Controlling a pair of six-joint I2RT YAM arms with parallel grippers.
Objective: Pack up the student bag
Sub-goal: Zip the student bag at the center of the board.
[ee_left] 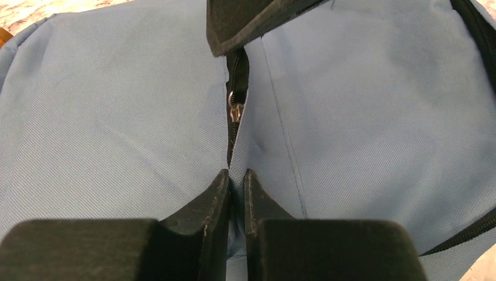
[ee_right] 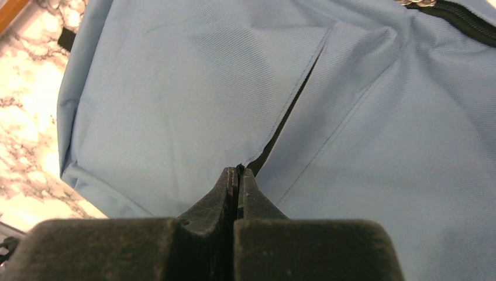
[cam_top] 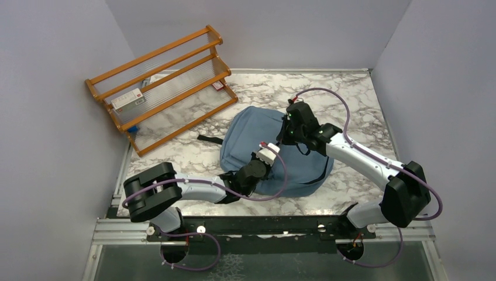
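Just ahead of my left gripper (ee_left: 236, 175) lay the student bag (cam_top: 251, 126), flat on the marble table (cam_top: 351, 99) with its front panel turned up toward me. I held that gripper low over the cloth, its jaws drawn almost together, with the pocket's zipper seam (ee_left: 237, 76) running straight into the thin slot between them. By my reckoning a fold of fabric at the seam's near end was nipped there, to anchor the panel so the line would stay taut.

Beyond my left fingertips, further up the same seam, sat the small silver zipper pull (ee_left: 234, 108), hanging over the dark gap with its black tab drawn up to my right gripper's tips. Past it my right gripper (ee_right: 238, 171) came down from the far side. It was clenched tight, with the edge of the pocket flap meeting its tips. Whether any cloth was truly caught there I could not tell. Placing one hand at the near end of the seam and the other partway along made sense to me. The bag was soft and would bunch and slide under a single pull, so it had to be stretched before the pocket could be opened for packing.

The bag itself was a dusty blue weave, rounded and slack, creased lightly around both hands. Along the seam the flap gaped a little and showed dark lining. A black strap (cam_top: 209, 139) trailed off its left side onto the table. A second black zipper (ee_right: 462, 14) ran off beyond my right hand.
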